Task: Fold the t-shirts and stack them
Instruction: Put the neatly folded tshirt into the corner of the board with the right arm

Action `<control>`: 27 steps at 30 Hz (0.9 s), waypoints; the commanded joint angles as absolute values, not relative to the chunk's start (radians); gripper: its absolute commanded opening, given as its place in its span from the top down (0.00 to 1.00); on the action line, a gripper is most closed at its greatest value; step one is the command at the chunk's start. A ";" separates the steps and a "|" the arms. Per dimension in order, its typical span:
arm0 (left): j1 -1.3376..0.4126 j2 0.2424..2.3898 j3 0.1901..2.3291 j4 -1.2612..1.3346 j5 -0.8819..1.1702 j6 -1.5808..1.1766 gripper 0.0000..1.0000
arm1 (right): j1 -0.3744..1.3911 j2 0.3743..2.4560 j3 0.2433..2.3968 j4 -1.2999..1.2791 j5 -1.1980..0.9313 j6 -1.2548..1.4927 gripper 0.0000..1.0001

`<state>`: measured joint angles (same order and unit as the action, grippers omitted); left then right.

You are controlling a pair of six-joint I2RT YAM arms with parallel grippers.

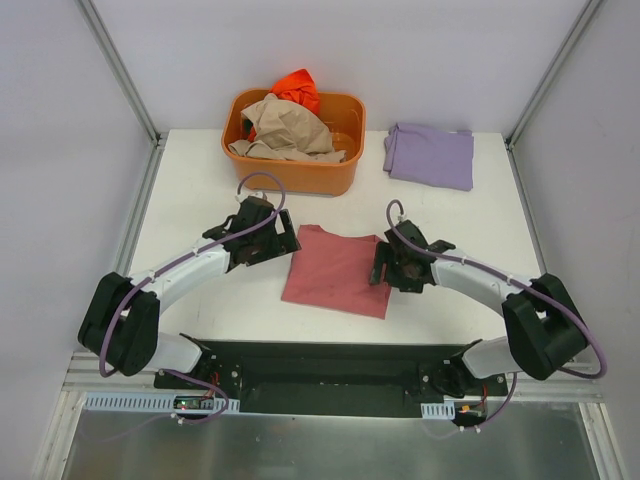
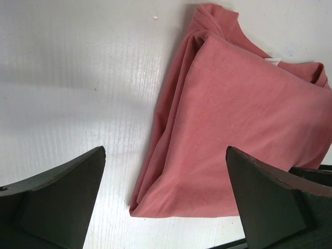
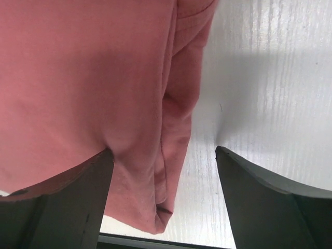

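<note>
A dusty rose-red t-shirt (image 1: 336, 270) lies folded flat on the white table between my two arms. My left gripper (image 1: 281, 240) is open at its far left corner, its jaws straddling the folded edge (image 2: 171, 171) without holding it. My right gripper (image 1: 385, 263) is open at the shirt's right edge (image 3: 179, 135), one finger (image 3: 78, 202) over the cloth, the other on bare table. A lavender purple t-shirt (image 1: 430, 155) lies folded at the back right. A tan t-shirt (image 1: 290, 128) and a bright orange t-shirt (image 1: 297, 88) are heaped in the orange tub.
The rigid orange plastic tub (image 1: 300, 175) stands at the back centre of the table. A black base plate (image 1: 330, 365) runs along the near edge. Grey walls with metal posts enclose the table on three sides.
</note>
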<state>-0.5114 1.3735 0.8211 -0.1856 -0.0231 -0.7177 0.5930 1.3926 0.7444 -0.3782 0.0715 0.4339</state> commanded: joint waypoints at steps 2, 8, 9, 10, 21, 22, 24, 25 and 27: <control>-0.494 1.339 0.815 -0.201 -0.061 -0.703 0.01 | 0.612 1.460 0.782 -0.365 0.084 0.469 0.21; -0.488 1.345 0.819 -0.215 -0.080 -0.707 0.01 | 0.638 1.548 0.815 -0.383 0.156 0.463 0.29; -0.486 1.344 0.819 -0.216 -0.084 -0.707 0.01 | 0.640 1.563 0.816 -0.383 0.161 0.463 0.32; -0.486 1.344 0.819 -0.218 -0.087 -0.709 0.01 | 0.640 1.578 0.818 -0.377 0.157 0.463 0.33; -0.462 1.339 0.813 -0.239 -0.121 -0.715 0.01 | 0.663 1.733 0.884 -0.290 0.144 0.385 0.68; -0.459 1.338 0.813 -0.241 -0.124 -0.713 0.01 | 0.663 1.730 0.888 -0.282 0.147 0.359 0.72; -0.453 1.335 0.811 -0.245 -0.130 -0.713 0.01 | 0.663 1.709 0.908 -0.270 0.170 0.295 0.83; -0.448 1.332 0.811 -0.245 -0.135 -0.712 0.01 | 0.664 1.695 0.922 -0.262 0.187 0.260 0.88; -0.442 1.330 0.811 -0.250 -0.143 -0.709 0.01 | 0.664 1.672 0.952 -0.259 0.263 0.184 1.00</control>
<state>-0.4568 1.3647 0.8196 -0.2314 -0.0986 -0.7177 0.6601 1.6566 0.9302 -0.2546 0.1368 0.3393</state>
